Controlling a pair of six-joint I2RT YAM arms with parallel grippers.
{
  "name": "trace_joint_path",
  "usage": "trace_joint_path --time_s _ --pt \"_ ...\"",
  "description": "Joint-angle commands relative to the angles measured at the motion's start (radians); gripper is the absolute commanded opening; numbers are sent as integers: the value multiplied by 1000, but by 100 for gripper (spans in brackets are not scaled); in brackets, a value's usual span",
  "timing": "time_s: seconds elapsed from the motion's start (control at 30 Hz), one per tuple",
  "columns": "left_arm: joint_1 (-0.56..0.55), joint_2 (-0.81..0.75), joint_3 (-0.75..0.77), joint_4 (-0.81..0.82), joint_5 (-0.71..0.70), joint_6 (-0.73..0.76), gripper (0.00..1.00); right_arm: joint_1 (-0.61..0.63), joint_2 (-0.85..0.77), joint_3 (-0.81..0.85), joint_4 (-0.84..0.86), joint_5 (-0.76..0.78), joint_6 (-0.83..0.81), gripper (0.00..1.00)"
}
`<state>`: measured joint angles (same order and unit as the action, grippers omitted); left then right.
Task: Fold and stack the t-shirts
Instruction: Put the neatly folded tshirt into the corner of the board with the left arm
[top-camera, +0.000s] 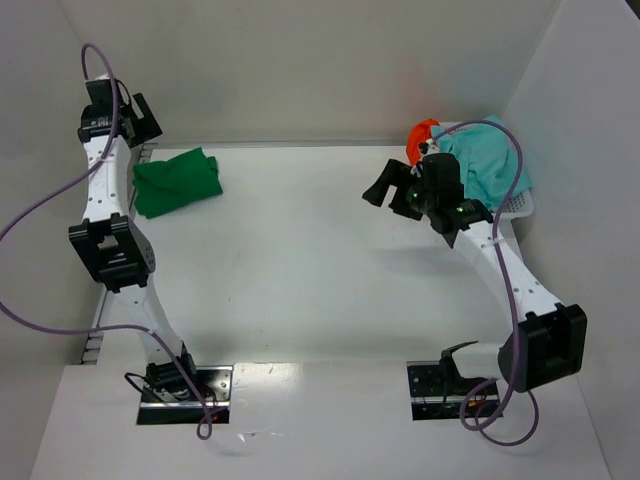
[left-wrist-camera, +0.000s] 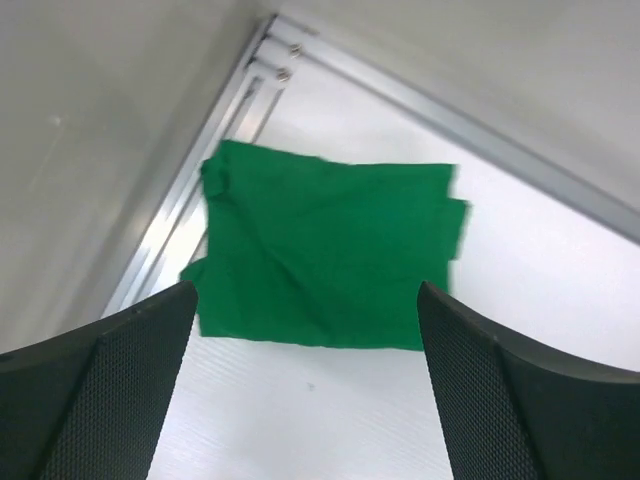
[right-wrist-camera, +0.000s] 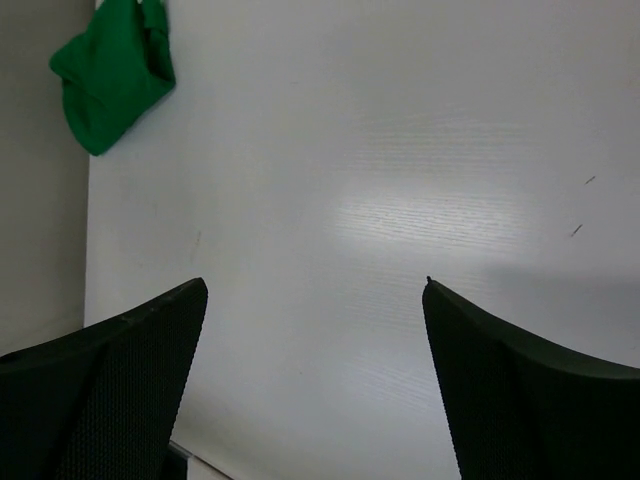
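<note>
The dark green t-shirt (top-camera: 178, 182) lies folded on the table at the far left; it also shows in the left wrist view (left-wrist-camera: 330, 250) and small in the right wrist view (right-wrist-camera: 110, 70). The light teal t-shirt (top-camera: 490, 160) is heaped in the white mesh basket (top-camera: 518, 205) at the far right. The bright orange t-shirt (top-camera: 422, 133) pokes out at the basket's left end. My left gripper (top-camera: 143, 122) (left-wrist-camera: 305, 300) is open and empty, raised just left of the green shirt. My right gripper (top-camera: 385, 188) (right-wrist-camera: 315, 285) is open and empty, just left of the basket, above bare table.
White walls close in the table at the back, left and right. An aluminium rail (left-wrist-camera: 215, 130) runs along the left wall beside the green shirt. The arm bases (top-camera: 185, 390) sit at the near edge.
</note>
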<state>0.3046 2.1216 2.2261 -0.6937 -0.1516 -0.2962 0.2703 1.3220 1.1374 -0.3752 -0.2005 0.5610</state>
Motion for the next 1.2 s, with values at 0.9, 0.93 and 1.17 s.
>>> trace_joint_path --time_s 0.9,0.93,1.17 --pt "-33 62 -388 413 139 -236 71 69 440 444 105 -128 -110 74" --pt "-33 40 -407 424 139 -236 75 87 485 497 105 -128 -110 70" --pt "28 -104 -612 450 75 -262 72 196 943 1121 38 -192 -56 15"
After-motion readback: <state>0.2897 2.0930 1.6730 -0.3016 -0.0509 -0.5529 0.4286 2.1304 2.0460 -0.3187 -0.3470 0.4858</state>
